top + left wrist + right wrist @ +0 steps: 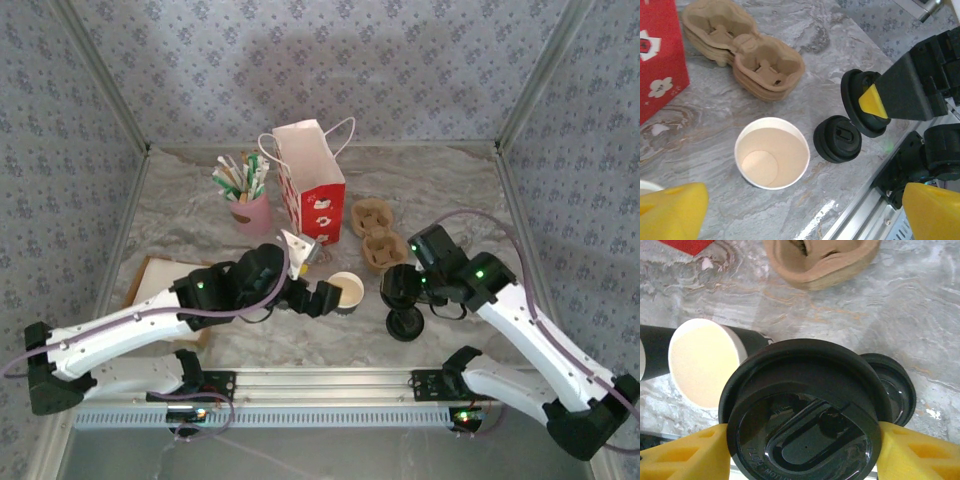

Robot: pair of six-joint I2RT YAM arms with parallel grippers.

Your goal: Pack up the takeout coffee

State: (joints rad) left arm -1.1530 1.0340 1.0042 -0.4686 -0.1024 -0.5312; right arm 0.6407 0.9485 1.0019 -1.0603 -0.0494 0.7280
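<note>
Marble tabletop (200,215): red bag (318,200) and pink cup (250,213) toward far edge, cup carriers (377,235) beside bag. Open paper cup (346,292) and black lid (405,323) centre, tray (150,280) at left edge.

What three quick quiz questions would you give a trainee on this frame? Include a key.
1. True or false: the paper cup already has a lid on.
2. What does the right gripper hold? A) a black lid B) a straw C) the red bag
3. How many lids lie loose on the table?
Key: 1 false, the cup is open. 2 A. 3 one, the spare lid beside the cup.
</note>
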